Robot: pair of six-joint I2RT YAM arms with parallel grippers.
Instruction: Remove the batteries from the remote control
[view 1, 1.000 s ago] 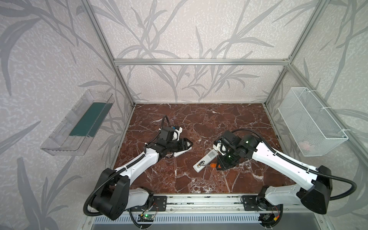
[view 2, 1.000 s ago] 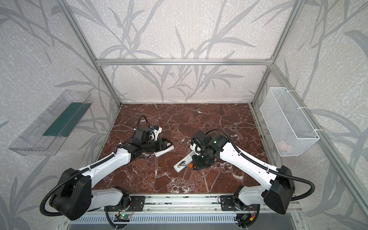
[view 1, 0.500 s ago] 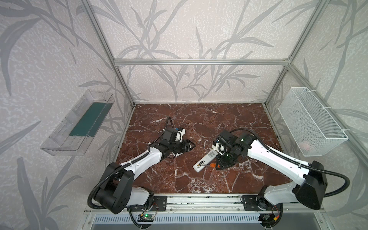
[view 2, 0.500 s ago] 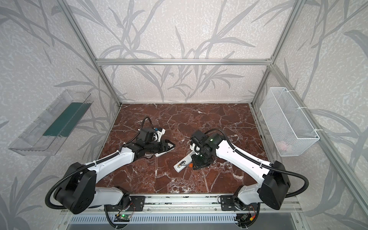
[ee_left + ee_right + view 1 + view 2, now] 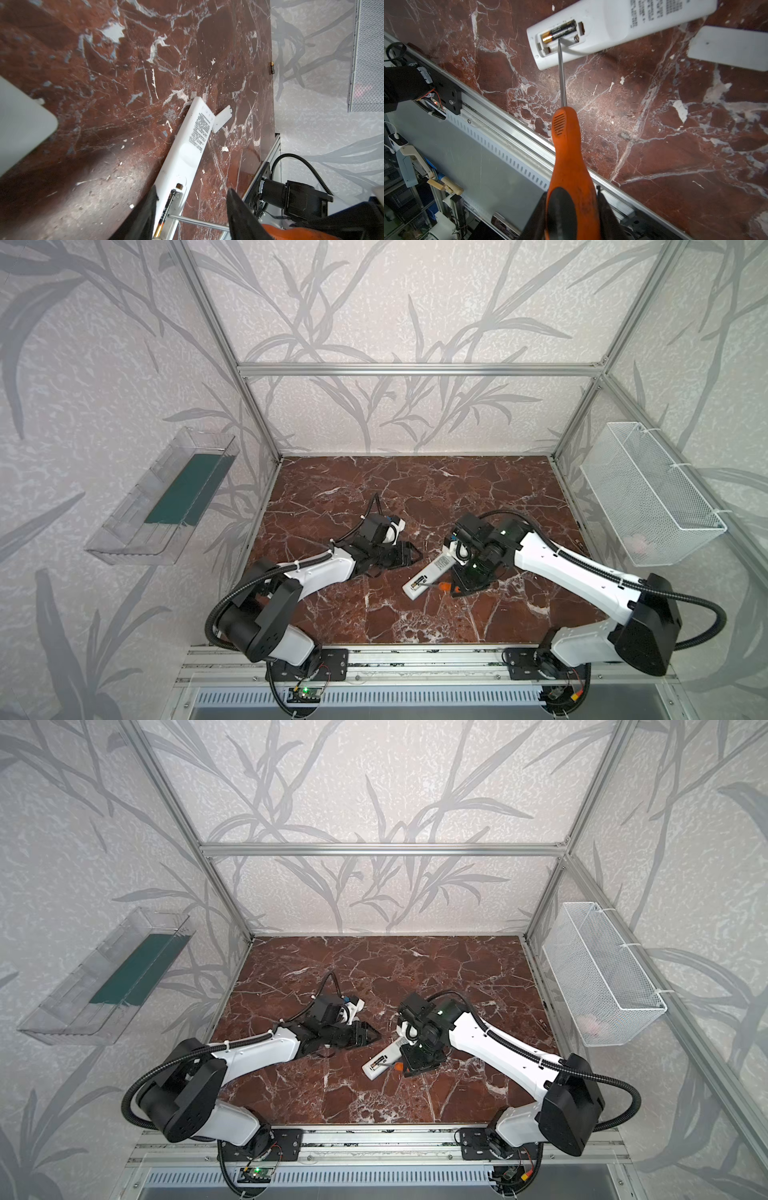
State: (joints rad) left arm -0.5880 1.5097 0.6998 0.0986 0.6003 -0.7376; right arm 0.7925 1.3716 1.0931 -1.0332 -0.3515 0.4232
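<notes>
One battery (image 5: pixel 560 32) is lying in the open compartment at the near end of the white remote control (image 5: pixel 432 572), which is resting back up on the marble table (image 5: pixel 415 497), its long axis running diagonally away from the front rail. The cell is sitting lengthwise along that axis, gold cap toward the remote's end. The right gripper (image 5: pixel 572 204) is pinching the orange-handled screwdriver (image 5: pixel 566 149), whose shaft is crossing the remote's side edge squarely, tip touching the cell's flank from the empty slot beside it; this arm is looking best placed to lever it out sideways. The left gripper (image 5: pixel 191 193) is hovering just beside the remote on its left, jaws spread and holding nothing. A second battery (image 5: pixel 272 67) is lying at the table's right edge, well apart; the cover (image 5: pixel 222 118) is lying beside the remote.
</notes>
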